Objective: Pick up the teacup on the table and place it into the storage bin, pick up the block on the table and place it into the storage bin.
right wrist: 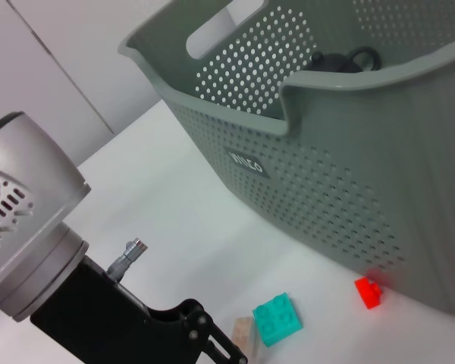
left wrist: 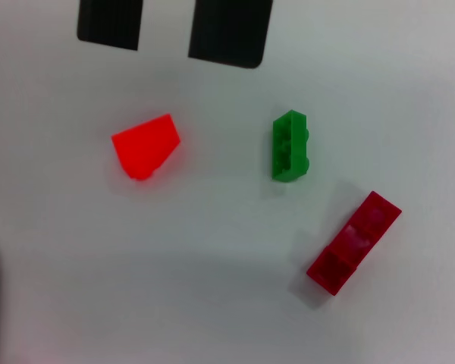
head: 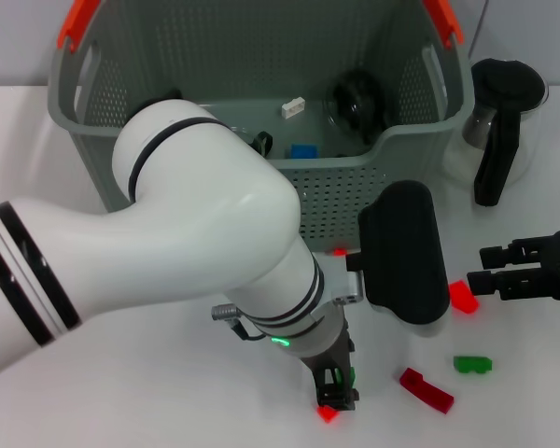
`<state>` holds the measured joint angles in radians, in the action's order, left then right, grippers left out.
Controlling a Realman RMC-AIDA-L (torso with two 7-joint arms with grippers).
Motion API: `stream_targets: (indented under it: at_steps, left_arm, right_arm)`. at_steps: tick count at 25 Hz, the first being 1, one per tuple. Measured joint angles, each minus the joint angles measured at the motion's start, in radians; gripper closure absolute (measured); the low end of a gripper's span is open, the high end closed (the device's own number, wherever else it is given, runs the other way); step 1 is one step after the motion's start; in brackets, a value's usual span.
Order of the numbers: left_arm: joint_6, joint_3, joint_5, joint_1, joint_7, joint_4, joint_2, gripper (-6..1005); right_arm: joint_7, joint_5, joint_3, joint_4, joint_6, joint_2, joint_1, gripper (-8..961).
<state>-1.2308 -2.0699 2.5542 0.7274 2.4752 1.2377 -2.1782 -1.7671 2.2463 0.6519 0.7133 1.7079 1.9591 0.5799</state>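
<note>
The grey-green storage bin (head: 355, 191) stands at the back of the table. A dark teacup (head: 357, 101) lies inside it, also seen over the rim as the teacup (right wrist: 341, 59); a blue block (head: 304, 151) and a white one (head: 293, 107) lie there too. My left gripper (head: 336, 390) points down at the table in front, with a red block (head: 329, 412) at its tip. The right wrist view shows that left gripper (right wrist: 208, 343) beside a teal block (right wrist: 277, 318) and a wooden one (right wrist: 244, 334). My right gripper (head: 483, 268) hovers at the right, open and holding nothing.
Loose on the table are an orange-red block (head: 462, 296), a green block (head: 472, 364) and a dark red block (head: 426, 389). A small red block (head: 339, 251) sits against the bin's front wall. A glass jug with a black handle (head: 499, 126) stands right of the bin.
</note>
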Motion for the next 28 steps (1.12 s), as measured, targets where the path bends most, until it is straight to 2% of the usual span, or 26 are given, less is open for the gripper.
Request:
stream_targets:
  at_steps: [9, 19, 20, 23, 26, 27, 28]
  left_arm:
    - [0.007, -0.012, -0.007, 0.004, 0.026, -0.017, 0.000, 481]
    - [0.015, -0.009, -0.010, 0.006, 0.038, -0.006, 0.000, 784]
    - [0.012, -0.008, -0.010, 0.005, 0.039, 0.004, 0.000, 818]
    - [-0.007, 0.002, -0.011, -0.002, 0.057, 0.056, 0.000, 824]
    - [-0.085, 0.039, -0.017, -0.014, 0.088, 0.146, 0.001, 829]
    - [-0.150, 0.076, -0.032, -0.025, 0.100, 0.213, 0.002, 831]
    - [-0.150, 0.076, -0.032, -0.025, 0.100, 0.213, 0.002, 833]
  right_arm:
    - [0.000, -0.001, 0.000, 0.000, -0.009, 0.003, 0.000, 269]
    - [0.000, -0.001, 0.000, 0.000, -0.011, 0.003, 0.000, 269]
    - [0.000, -0.001, 0.000, 0.000, -0.011, 0.003, 0.000, 269]
    - [0.000, -0.001, -0.001, 0.000, -0.012, 0.002, -0.001, 270]
    - [0.001, -0.001, -0.002, 0.000, -0.013, 0.000, -0.002, 270]
    - [0.000, -0.001, -0.001, 0.000, -0.013, 0.000, -0.002, 270]
    - [-0.003, -0.001, -0.002, 0.000, -0.012, -0.001, -0.003, 270]
